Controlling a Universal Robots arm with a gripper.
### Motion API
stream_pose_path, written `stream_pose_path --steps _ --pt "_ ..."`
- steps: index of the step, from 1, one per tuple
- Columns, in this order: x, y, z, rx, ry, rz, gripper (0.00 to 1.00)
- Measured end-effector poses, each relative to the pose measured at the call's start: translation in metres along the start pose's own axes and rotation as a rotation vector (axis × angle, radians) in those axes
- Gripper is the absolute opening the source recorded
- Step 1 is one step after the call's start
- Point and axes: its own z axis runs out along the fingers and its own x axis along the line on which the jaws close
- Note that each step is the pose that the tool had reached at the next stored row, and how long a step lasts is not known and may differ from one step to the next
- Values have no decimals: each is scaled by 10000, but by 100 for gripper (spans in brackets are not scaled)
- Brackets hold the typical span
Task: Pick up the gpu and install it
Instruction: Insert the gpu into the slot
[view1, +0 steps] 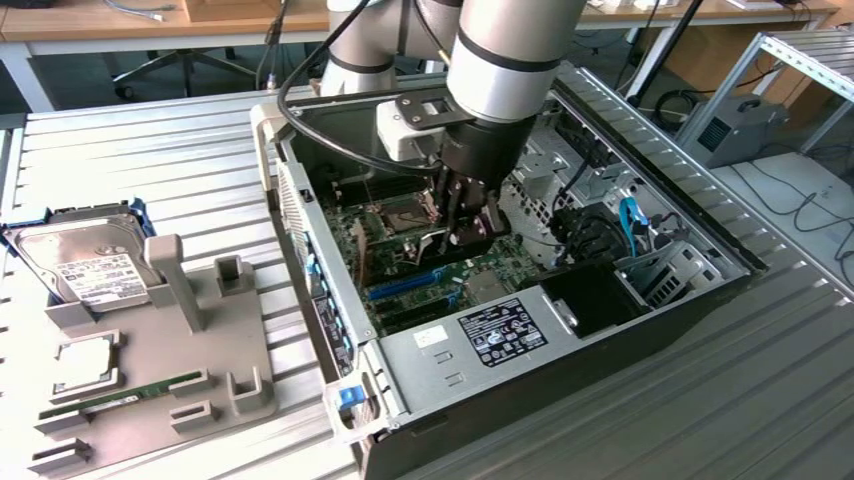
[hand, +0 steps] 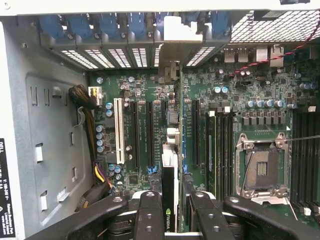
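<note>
Install step: your hand (hand: 171, 212) clamped on gpu (hand: 168, 200), edge-on over motherboard (hand: 150, 95) slot; line up before pressing.

Slot (hand: 178, 135) clear; memory sticks (hand: 218, 145) close beside

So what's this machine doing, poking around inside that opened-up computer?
A grey robot arm has reached down into the open black computer case. Its claw is clamped on a thin black graphics card, held on edge just over the green motherboard among the long expansion slots. The card's silvery end bracket sits at the case's rear slot openings. Outside the case, a silver hard drive rests on a grey parts tray.
</note>
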Motion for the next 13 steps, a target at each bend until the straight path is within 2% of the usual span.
stream_pose_path --steps 2,3,4,5,13 --pt "-13 39 22 1 -1 1 26" --pt "-63 41 35 0 1 1 26" --pt "-123 44 72 1 53 -24 26" --pt "-166 54 119 0 75 -89 26" --pt "-183 94 171 -3 86 -222 26"
